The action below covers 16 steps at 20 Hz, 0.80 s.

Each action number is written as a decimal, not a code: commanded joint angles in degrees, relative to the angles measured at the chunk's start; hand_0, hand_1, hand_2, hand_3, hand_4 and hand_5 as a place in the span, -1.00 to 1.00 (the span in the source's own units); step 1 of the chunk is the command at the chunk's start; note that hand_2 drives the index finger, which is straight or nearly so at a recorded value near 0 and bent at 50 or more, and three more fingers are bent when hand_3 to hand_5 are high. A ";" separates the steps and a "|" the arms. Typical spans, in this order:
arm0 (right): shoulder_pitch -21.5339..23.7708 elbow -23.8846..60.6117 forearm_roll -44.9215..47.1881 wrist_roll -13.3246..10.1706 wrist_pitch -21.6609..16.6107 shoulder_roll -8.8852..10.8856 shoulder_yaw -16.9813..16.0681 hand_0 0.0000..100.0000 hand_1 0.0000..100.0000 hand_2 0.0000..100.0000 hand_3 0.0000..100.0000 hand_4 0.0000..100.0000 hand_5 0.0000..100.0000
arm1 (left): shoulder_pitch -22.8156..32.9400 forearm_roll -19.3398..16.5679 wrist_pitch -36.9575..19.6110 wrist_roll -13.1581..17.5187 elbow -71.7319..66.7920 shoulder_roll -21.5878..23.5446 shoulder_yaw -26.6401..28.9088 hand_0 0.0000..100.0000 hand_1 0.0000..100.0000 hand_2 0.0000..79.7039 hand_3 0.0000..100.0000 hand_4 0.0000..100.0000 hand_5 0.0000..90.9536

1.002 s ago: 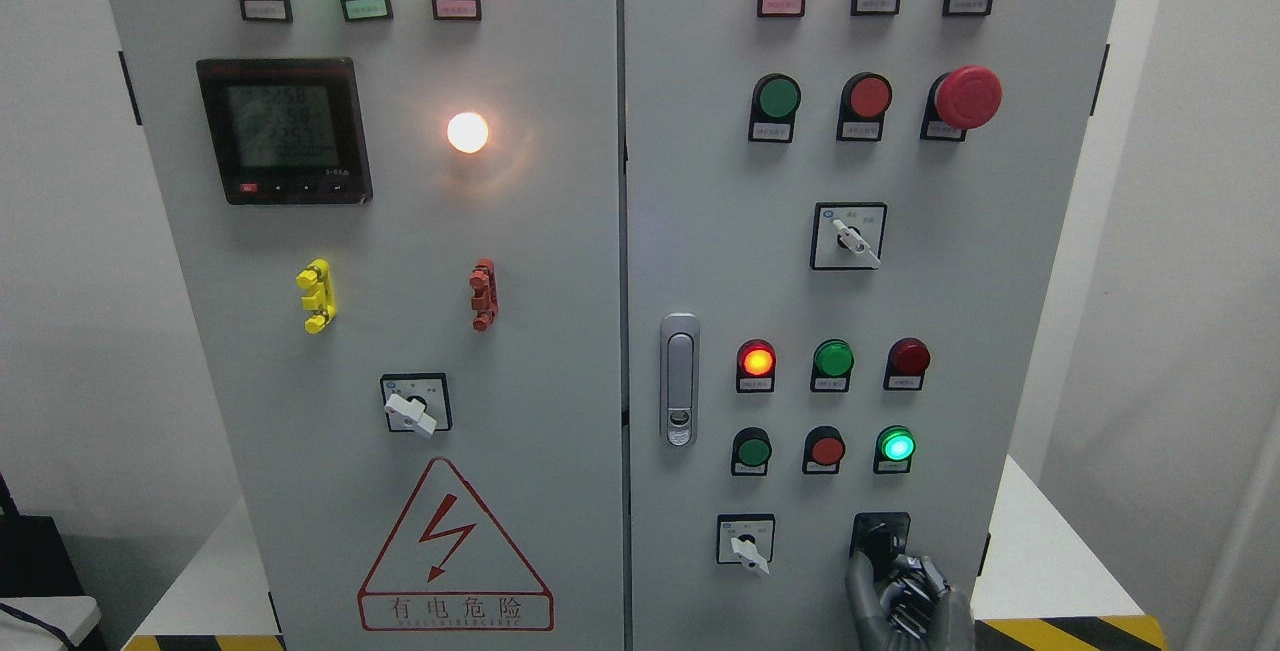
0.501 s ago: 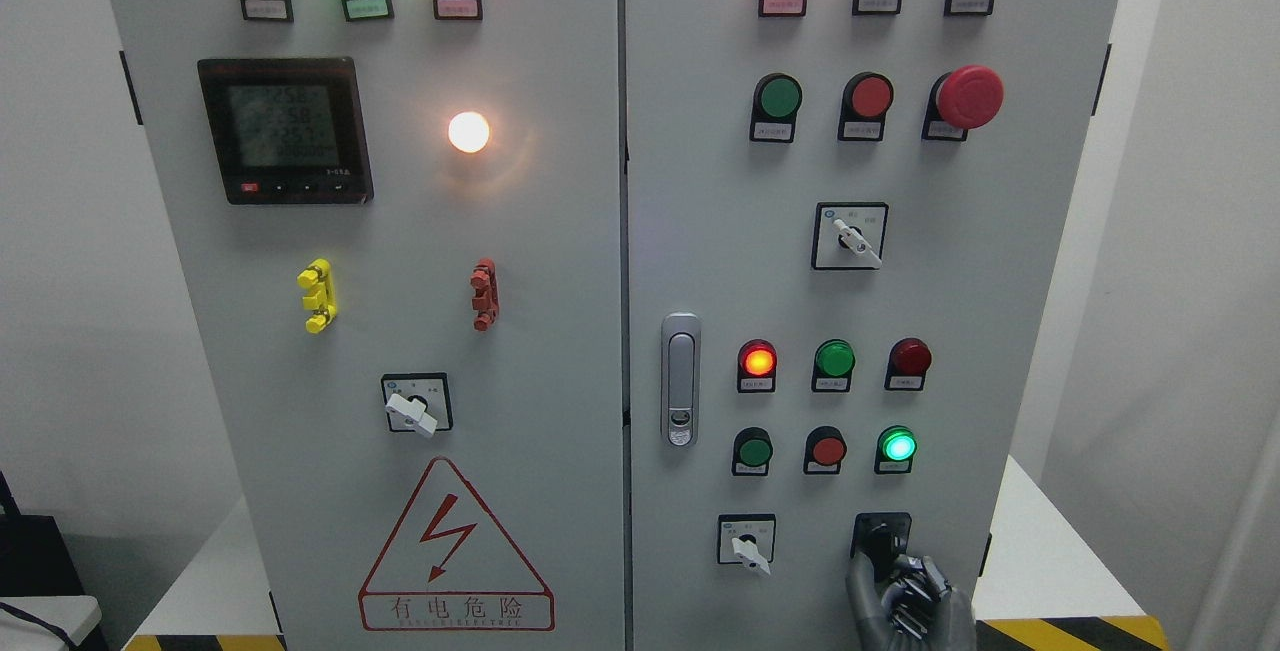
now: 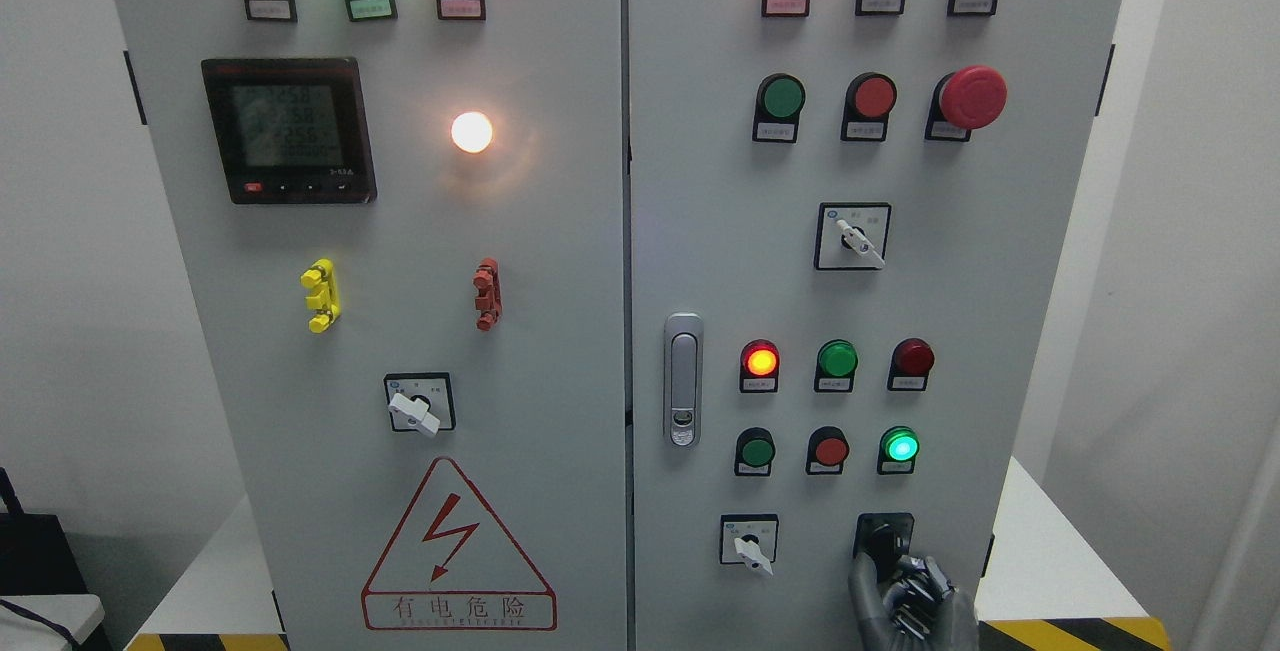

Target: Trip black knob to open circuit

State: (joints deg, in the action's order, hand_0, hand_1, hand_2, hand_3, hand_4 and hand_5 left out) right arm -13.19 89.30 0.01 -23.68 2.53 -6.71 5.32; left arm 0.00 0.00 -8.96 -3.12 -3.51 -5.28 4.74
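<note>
The black knob (image 3: 884, 534) sits in a black square plate at the lower right of the grey cabinet's right door (image 3: 960, 311). My right hand (image 3: 905, 586), dark grey with jointed fingers, comes up from the bottom edge. Its thumb and curled fingers close around the knob's lower part, and the knob's top still shows above the hand. My left hand is out of view.
A white selector switch (image 3: 748, 543) is just left of the knob. Above it are a lit green button (image 3: 900, 447), a red button (image 3: 830, 450) and a green button (image 3: 757, 451). The door handle (image 3: 683, 379) stands near the centre seam. A yellow-black striped edge (image 3: 1070, 631) lies right of my hand.
The whole panel has drifted a few pixels to the right in the picture. My right hand stays on the knob in the same pose.
</note>
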 commanded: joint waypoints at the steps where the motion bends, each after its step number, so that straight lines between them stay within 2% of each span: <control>1: 0.00 0.00 -1.76 -0.23 0.02 0.03 -0.13 0.24 0.56 0.27 0.89 0.84 0.94 | -0.44 -1.84 0.00 0.04 0.00 0.01 0.00 -0.76 -0.22 -1.00 -1.00 -1.00 -1.00; 16: 0.44 -0.09 -3.17 -0.23 -0.15 0.12 -0.57 0.22 0.56 0.25 0.86 0.83 0.93 | -0.44 -1.84 0.00 0.04 0.00 0.01 0.00 -0.76 -0.22 -1.00 -1.00 -1.00 -1.00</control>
State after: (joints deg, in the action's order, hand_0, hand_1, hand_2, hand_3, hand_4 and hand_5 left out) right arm -13.04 89.29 -1.01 -23.88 2.27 -6.65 5.06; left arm 0.00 0.00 -8.96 -3.12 -3.52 -5.28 4.75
